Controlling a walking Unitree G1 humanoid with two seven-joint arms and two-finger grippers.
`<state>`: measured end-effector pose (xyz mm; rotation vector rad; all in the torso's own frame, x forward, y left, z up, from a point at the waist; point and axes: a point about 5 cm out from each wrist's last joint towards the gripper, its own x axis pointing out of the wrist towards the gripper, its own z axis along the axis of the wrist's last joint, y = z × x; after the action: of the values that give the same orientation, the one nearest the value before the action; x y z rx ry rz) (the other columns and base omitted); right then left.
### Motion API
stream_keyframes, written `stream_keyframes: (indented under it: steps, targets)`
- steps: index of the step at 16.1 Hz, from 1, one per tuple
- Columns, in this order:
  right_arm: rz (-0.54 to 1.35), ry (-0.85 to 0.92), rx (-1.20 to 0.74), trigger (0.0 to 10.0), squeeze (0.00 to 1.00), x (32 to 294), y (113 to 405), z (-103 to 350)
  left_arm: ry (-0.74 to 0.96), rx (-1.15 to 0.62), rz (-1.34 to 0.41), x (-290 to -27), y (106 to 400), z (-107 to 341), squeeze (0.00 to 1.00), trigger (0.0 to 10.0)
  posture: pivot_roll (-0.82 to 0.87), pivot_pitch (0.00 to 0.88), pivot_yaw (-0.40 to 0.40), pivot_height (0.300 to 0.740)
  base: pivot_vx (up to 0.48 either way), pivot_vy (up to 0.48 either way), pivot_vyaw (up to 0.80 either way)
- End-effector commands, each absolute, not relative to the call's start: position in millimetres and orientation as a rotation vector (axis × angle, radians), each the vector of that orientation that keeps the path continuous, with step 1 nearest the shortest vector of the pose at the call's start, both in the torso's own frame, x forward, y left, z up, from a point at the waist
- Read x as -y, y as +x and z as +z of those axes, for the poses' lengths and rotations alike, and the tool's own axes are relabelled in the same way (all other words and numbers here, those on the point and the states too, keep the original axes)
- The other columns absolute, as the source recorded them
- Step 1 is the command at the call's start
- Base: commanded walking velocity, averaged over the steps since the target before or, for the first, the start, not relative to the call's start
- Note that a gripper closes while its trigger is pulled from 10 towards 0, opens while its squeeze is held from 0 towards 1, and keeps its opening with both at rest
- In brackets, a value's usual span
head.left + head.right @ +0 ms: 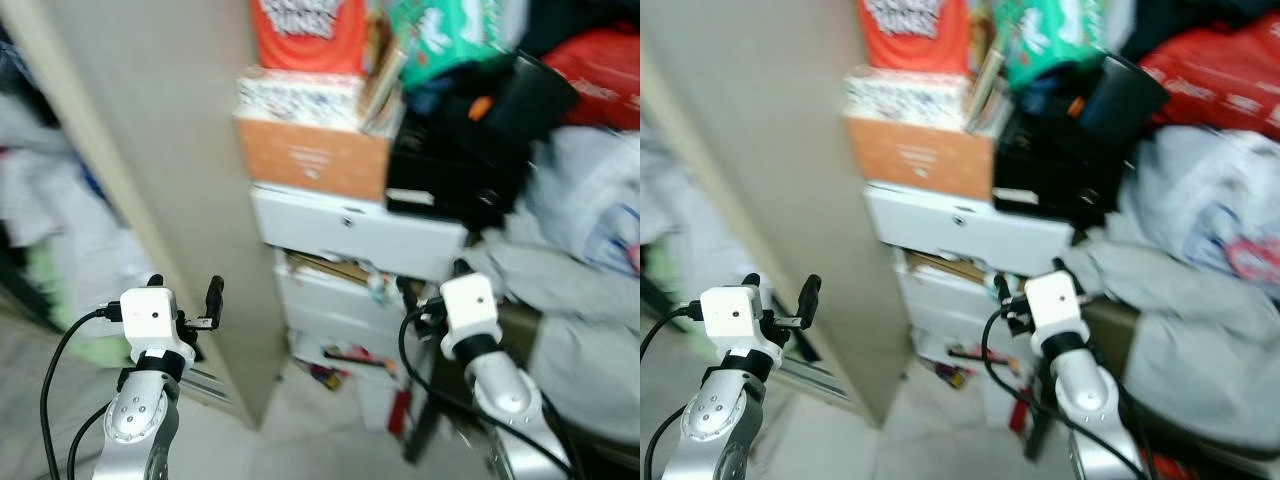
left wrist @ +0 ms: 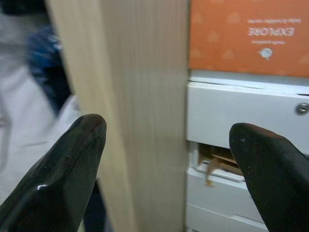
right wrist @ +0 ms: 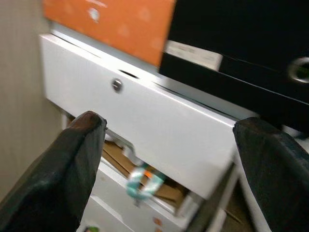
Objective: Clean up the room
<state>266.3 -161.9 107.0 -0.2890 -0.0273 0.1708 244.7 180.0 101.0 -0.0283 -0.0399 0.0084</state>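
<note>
right hand (image 3: 164, 159) before white drawer (image 3: 145, 121)

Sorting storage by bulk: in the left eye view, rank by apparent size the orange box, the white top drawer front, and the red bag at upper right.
1. white top drawer front
2. orange box
3. red bag, cut off by the frame, so its rank is unsure

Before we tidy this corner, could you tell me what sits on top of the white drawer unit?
An orange cardboard box and a black box rest on the white drawer unit, with a patterned box and more clutter stacked above. Their contents are hidden.
</note>
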Motion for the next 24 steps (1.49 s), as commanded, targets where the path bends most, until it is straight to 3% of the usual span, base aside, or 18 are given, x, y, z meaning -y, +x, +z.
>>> stream_keyframes:
  steps: [1, 24]
  targets:
    - [0.165, -0.294, 0.028, 10.0, 0.00, 165, 267, 108, -0.016, 0.048, 0.009, -179, 245, 102, 0.00, 10.0, -0.20, 0.000, 0.059, 0.740, 0.000, 0.000, 0.80]
    - [0.215, -0.276, 0.059, 10.0, 0.00, 162, 281, 113, -0.029, 0.065, 0.041, -179, 250, 102, 0.00, 10.0, -0.19, 0.000, 0.050, 0.740, 0.000, 0.000, 0.80]
